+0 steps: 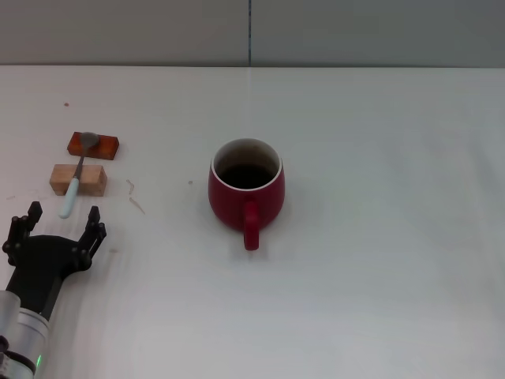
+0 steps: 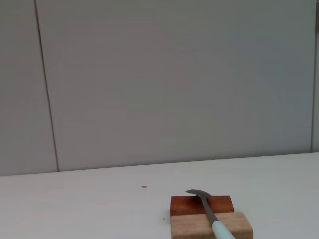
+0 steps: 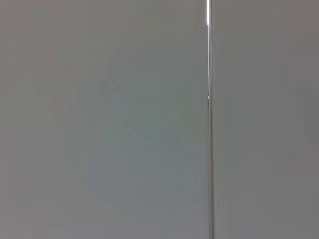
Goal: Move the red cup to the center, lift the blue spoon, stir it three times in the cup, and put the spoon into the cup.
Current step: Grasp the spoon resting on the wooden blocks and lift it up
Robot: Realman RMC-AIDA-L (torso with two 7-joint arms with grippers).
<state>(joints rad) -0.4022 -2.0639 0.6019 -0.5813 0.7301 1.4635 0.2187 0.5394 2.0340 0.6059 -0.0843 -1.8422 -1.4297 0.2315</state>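
Near the bench's left edge, the left gripper (image 1: 61,222) waits with fingers released just before the spoon (image 1: 76,178), which it must next grasp; the cup (image 1: 245,194) already stands central.

Left arm: enters at the lower-left corner of the head view, silver wrist segment, black forearm angled forward. Left claw (image 1: 61,217): black, fingers (image 1: 95,223) spread wide apart, holding nothing, low over the table. Right arm and right claw: not visible in any view.
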